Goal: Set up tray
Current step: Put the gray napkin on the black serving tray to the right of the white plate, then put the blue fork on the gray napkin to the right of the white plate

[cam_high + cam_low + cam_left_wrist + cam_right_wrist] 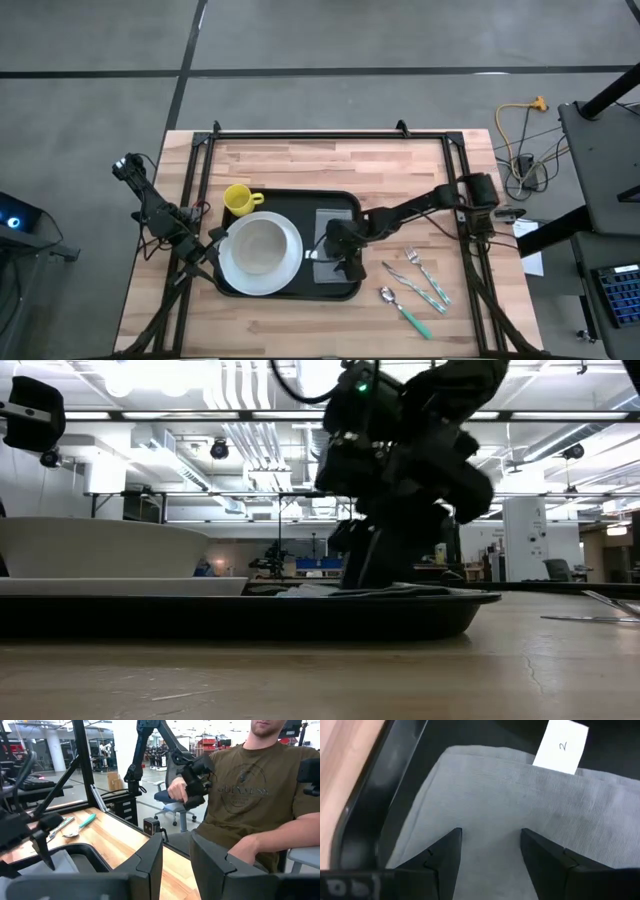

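My right pincer (487, 855) hangs low over a grey cloth napkin (520, 810) that lies flat in the right part of the tray (290, 245); its two dark fingers (445, 852) stand apart with bare cloth showing in the gap, and they have hold of nothing. A small white paper tag (561, 746) marked with the number 2 sits at one edge of the napkin. In the low view the right arm comes down onto the tray, and I cannot tell whether the fingertips touch the cloth. The tray, large, black and low-rimmed, rests on the wooden bench (300, 165) a little left of its middle, closer to the near edge than the far one. On the tray's left part a round white plate (258, 280) carries a white bowl (262, 245), and a yellow mug (240, 199) stands at the tray's far left corner. On the bare bench to the right of the tray, toward the near right corner, lie a spoon (403, 309), a knife and a fork (421, 276), all with green handles. My left pincer (176, 862) waits at the bench's left edge, just beside the plate, its fingers parted and holding nothing. Past the bench's edge the left wrist view shows a seated person in an olive shirt (250, 795).
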### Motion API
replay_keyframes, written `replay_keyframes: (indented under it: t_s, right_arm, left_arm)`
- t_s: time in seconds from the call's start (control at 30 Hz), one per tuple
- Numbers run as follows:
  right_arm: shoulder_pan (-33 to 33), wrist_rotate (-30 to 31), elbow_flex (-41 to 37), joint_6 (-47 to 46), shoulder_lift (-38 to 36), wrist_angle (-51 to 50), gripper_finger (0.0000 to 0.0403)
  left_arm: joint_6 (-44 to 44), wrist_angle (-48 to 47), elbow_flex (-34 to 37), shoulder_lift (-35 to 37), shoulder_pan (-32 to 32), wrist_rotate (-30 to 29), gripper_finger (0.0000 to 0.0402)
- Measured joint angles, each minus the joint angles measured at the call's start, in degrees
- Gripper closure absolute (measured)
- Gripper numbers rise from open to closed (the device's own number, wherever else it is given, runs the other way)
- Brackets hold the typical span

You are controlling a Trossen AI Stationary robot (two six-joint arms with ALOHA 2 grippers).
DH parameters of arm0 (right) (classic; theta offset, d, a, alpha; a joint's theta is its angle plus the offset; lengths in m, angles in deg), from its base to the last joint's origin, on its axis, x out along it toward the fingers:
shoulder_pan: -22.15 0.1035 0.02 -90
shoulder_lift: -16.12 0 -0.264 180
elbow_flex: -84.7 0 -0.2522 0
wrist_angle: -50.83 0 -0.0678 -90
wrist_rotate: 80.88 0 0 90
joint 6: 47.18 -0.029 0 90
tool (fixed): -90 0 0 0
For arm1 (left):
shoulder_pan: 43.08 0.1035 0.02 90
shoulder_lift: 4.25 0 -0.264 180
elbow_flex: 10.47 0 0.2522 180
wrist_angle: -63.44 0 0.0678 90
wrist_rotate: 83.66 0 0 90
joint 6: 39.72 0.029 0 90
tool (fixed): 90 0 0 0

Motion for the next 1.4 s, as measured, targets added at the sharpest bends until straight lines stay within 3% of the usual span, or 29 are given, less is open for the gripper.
replay_keyframes:
  t_s: [0.2, 0.4, 0.77, 1.13, 1.4]
  right_arm:
    - [0.02, -0.13, 5.88, 2.12, 3.34, -8.76, 0.0212]
    - [0.13, -0.02, 6.74, 4.01, 2.28, -12.86, 0.0220]
    - [0.26, 0.08, 6.35, 4.00, -5.41, -13.71, 0.0232]
    - [0.22, 1.85, 6.12, -7.25, -13.85, -29.09, 0.0235]
    - [0.24, 1.69, 5.56, -7.91, -17.07, -28.39, 0.0232]
  left_arm:
    - [0.00, -0.02, -0.01, 0.00, -0.02, 0.00, 0.0322]
    - [0.00, 0.01, 0.00, 0.00, -0.02, 0.00, 0.0322]
    - [0.00, 0.01, 0.00, 0.00, -0.02, 0.00, 0.0322]
    - [-0.01, 0.02, -0.01, 0.00, -0.02, 0.00, 0.0322]
    - [0.00, -0.51, -0.02, 0.03, 0.00, 0.00, 0.0322]
